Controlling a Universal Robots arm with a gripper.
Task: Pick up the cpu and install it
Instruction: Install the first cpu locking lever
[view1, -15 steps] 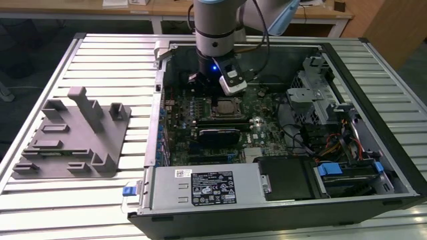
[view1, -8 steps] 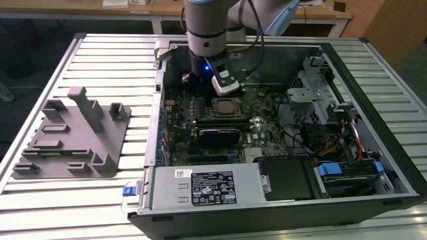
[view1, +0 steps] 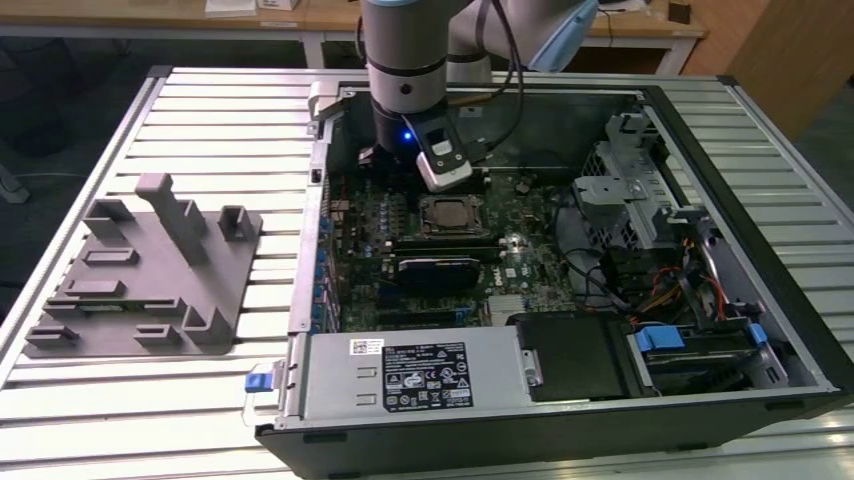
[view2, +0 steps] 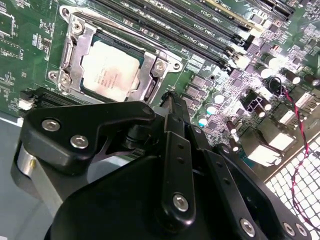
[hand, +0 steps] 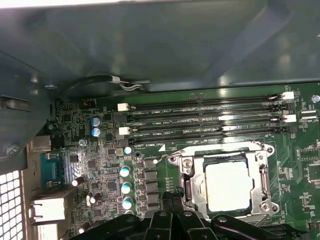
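Observation:
The cpu (hand: 227, 186), a flat square chip with a shiny silver top, lies inside the metal socket frame (hand: 262, 172) on the green motherboard; it also shows as the pale cpu (view2: 109, 70) in the second wrist view and the small cpu (view1: 447, 213) in the exterior view. My gripper (hand: 170, 199) hangs just above the board beside the socket, apart from the chip. Its black fingers (view2: 173, 107) are shut with nothing between them. In the exterior view the gripper (view1: 407, 160) sits low inside the open computer case, just behind the socket.
Black memory slots (hand: 205, 120) run alongside the socket. The case's grey wall (hand: 150, 45) rises close behind them. A grey power supply box (view1: 414, 372) and drive cage (view1: 641, 200) stand in the case. A grey fixture (view1: 147, 270) lies on the slatted table at the exterior view's left.

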